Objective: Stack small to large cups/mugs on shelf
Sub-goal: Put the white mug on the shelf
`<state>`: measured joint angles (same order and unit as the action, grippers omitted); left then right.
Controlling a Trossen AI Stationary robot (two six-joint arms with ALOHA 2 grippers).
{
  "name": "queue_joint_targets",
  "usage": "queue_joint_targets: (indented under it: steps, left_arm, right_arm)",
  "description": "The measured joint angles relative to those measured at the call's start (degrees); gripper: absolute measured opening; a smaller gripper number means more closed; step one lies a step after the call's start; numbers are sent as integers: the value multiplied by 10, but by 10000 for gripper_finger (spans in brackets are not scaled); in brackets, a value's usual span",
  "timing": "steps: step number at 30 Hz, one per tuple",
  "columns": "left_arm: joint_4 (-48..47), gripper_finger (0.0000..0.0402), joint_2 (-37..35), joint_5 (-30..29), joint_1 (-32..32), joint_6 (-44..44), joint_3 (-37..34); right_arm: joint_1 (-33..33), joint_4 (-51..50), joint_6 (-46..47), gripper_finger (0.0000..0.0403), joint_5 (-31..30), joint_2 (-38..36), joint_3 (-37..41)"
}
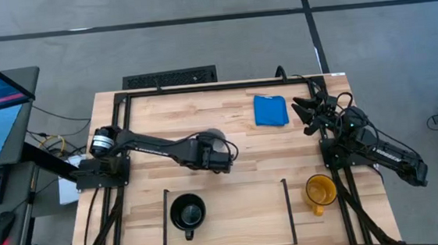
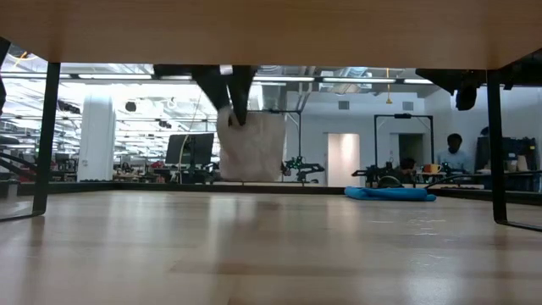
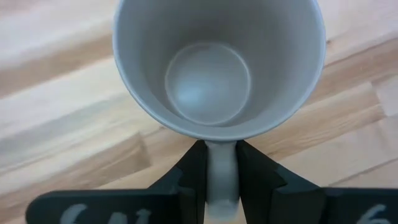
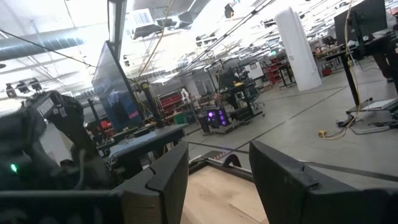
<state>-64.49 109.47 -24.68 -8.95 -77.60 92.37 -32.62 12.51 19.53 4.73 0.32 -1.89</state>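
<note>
My left gripper (image 1: pixel 220 152) is at the table's middle, shut on the pale grey-white mug (image 1: pixel 213 133), which also shows in the low view (image 2: pixel 251 144) and the left wrist view (image 3: pixel 217 68). The small black mug (image 1: pixel 187 213) stands on its base in the left part of the shelf (image 1: pixel 238 215), between the two thin black bars. The yellow-orange mug (image 1: pixel 319 190) stands on the table just right of the shelf's right bar. My right gripper (image 1: pixel 308 111) is open and empty at the far right, raised, and also shows in the right wrist view (image 4: pixel 217 180). My left gripper pinches the pale mug's handle (image 3: pixel 221 171) between its two fingers (image 3: pixel 193 174). The fingers come from above, pointing down, one on each side of the handle. The mug hangs below them with its mouth up, its base (image 2: pixel 251 176) a little clear of the table.
A blue square cloth (image 1: pixel 270 110) lies on the table at the far right, next to my right gripper. A black metal frame (image 1: pixel 117 123) runs along the table's edges. People and benches show in the room beyond the table (image 2: pixel 453 152).
</note>
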Motion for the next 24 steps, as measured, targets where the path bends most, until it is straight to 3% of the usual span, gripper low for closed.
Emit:
queue_joint_targets:
  steps: [8, 24]
  left_arm:
    - [-144, 50, -1, -32, -4, -7, 132]
    - [-184, 49, -1, -59, -76, 12, 300]
  right_arm:
    - [0, 0, 0, 192, 0, 0, 0]
    - [0, 0, 8, 193, 0, 0, 0]
